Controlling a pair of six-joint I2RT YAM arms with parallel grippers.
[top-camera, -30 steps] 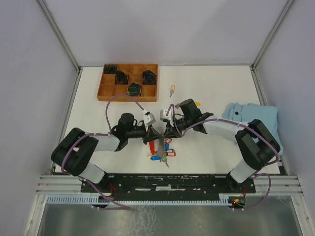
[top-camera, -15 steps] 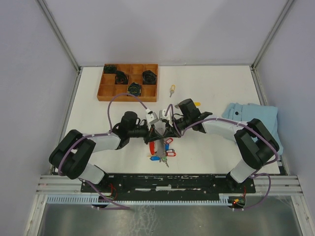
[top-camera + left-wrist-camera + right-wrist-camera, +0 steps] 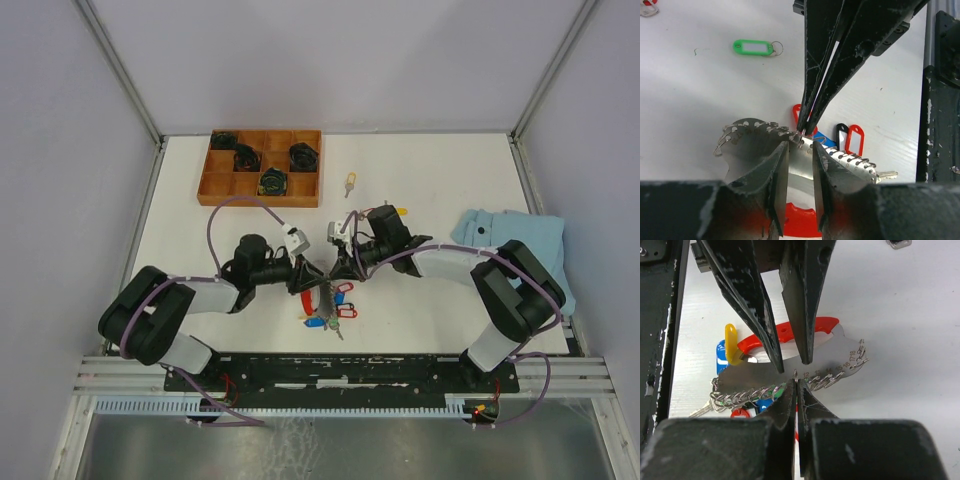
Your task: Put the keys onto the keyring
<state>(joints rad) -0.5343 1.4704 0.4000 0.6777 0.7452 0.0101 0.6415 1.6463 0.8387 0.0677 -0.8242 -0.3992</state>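
Observation:
The keyring (image 3: 326,298) lies between the arms: a red curved strap (image 3: 825,325), a grey metal band (image 3: 805,162) edged with small rings, and blue, red and yellow tags. My left gripper (image 3: 308,270) is open, its jaws standing apart over the band (image 3: 801,150). My right gripper (image 3: 336,268) is shut on a small ring at the band's edge (image 3: 796,382). Its fingertips (image 3: 807,127) meet just beyond my left jaws. Loose keys lie apart: a green tag (image 3: 754,47), a yellow tag (image 3: 349,183) and another yellow tag (image 3: 400,211).
A wooden compartment tray (image 3: 232,183) with black coiled items stands at the back left. A light blue cloth (image 3: 515,245) lies at the right. Frame rails run along the near edge (image 3: 340,370).
My left arm has hardly moved. My right gripper stays at the band's edge, and the keyring has hardly moved.

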